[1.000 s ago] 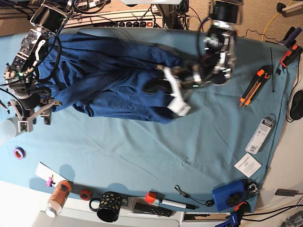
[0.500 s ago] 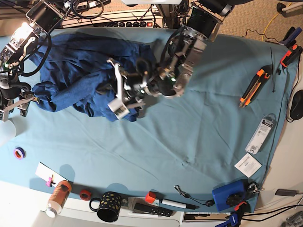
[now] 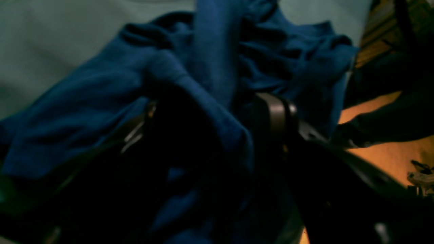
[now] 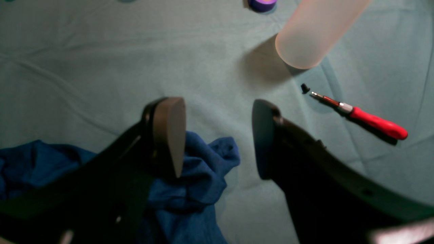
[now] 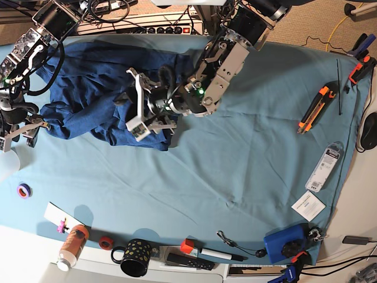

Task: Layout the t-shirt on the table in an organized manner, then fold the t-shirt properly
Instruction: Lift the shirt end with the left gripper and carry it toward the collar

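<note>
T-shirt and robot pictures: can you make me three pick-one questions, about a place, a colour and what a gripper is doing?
1. In the base view, where is the t-shirt?
A. Flat mid-table
B. Bunched at the table's upper-left part
C. On the floor

2. What colour is the screwdriver handle?
A. Green
B. Yellow
C. Red

3. How is the right gripper?
A. Open, gripping nothing
B. Shut on the t-shirt
C. Shut on a mug

Answers: B, the cloth lies crumpled there; C, the right wrist view shows a red handle; A, its jaws stand apart with only table between them.
</note>
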Available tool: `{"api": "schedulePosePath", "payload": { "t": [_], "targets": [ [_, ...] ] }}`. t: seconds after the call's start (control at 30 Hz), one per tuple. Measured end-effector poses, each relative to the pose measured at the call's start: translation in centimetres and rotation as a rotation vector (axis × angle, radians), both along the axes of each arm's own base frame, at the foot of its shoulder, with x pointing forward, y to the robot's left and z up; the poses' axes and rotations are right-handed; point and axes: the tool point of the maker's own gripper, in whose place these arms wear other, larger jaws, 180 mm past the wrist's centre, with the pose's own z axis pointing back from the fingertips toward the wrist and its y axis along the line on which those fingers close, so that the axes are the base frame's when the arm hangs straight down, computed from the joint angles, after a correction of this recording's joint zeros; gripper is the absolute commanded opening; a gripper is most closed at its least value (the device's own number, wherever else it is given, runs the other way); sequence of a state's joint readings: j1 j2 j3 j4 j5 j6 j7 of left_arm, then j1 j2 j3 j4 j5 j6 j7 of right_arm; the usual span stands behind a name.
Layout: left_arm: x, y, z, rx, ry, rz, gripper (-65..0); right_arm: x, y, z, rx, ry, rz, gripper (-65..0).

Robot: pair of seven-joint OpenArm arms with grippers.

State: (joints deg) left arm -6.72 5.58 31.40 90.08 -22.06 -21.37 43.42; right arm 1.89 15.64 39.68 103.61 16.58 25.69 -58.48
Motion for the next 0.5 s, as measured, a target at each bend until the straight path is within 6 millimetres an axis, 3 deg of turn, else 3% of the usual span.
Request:
{"api": "schedulePosePath", "payload": {
  "t": [0.13,0.27,0.37,0.43,0.5],
  "targets": [
    [-2.8,-2.0,0.4,-0.004,-0.033,-0.125,-32.8,0.0,0.0,0.0,0.000,0.000,0.000,-34.1],
    [-7.0,-3.0,0.7,0.000,-0.131,-0.394,-51.1,0.0,0.0,0.0,0.001,0.000,0.001,-34.1],
    [-5.6,-2.7,1.8,-0.030,-0.139,-0.372,-57.0,0.0,0.0,-0.1,0.001,0.001,0.000,-34.1],
    [-3.1,-1.8,3.7,-0.083,-0.147,-0.289,-64.2,0.0,0.0,-0.1,0.002,0.000,0.000,-34.1],
    [-0.5,-0.4,5.3,-0.131,-0.135,-0.175,-65.0,0.0,0.0,0.0,0.002,0.000,0.000,-34.1]
  ]
}}
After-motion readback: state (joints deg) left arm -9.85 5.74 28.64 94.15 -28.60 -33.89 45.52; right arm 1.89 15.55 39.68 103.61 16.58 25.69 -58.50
